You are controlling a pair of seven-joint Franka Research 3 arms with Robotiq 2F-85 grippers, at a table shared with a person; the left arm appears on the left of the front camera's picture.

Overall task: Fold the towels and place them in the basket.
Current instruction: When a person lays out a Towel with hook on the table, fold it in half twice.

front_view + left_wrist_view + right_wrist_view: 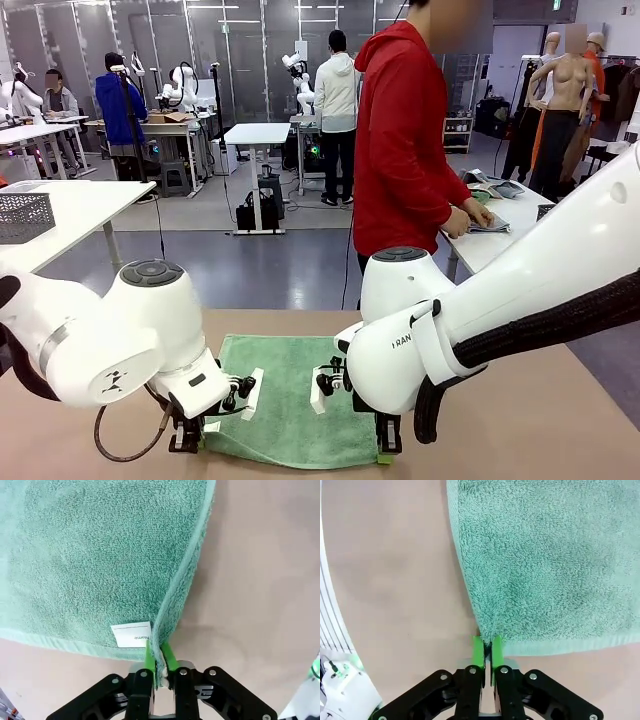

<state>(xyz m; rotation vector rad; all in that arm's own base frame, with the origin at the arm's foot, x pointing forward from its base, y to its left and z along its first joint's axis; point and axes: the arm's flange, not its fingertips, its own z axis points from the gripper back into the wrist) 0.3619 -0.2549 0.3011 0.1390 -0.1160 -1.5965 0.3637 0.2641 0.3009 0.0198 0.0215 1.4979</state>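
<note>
1. Mint green towel (290,395) lies flat on the table (530,420).
2. Left gripper (158,656) pinches one near corner, right gripper (487,649) the other, pads pressed onto cloth.
3. Soft, light terry, likely to sag; corners look the best hold.

Two white robot arms come in low from either side and bend downward close to the camera. The left arm (110,340) enters from the left, wrist turned down, and its black left gripper (157,652) points straight down, its green fingers (168,656) pinched tight on one corner of the green towel (90,555). The right arm (520,290) enters from the right; its right gripper (487,647) also points down, fingers pressed together on the towel's other near corner. The two grippers sit level with each other and well apart
</note>
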